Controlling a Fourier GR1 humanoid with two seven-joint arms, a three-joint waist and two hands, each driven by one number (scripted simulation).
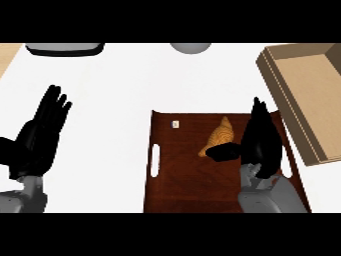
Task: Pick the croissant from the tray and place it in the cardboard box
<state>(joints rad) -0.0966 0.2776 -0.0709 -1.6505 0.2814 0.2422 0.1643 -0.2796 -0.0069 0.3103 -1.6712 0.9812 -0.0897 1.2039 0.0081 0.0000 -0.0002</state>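
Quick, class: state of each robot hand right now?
Left hand: open, fingers straight, holding nothing, over the white counter.
Right hand: open beside the croissant on the tray, thumb at its near end, not yet grasping.

A golden-brown croissant [219, 136] lies lengthwise on the dark wooden tray [180, 180], while the open, empty cardboard box [313, 95] sits just right of it.
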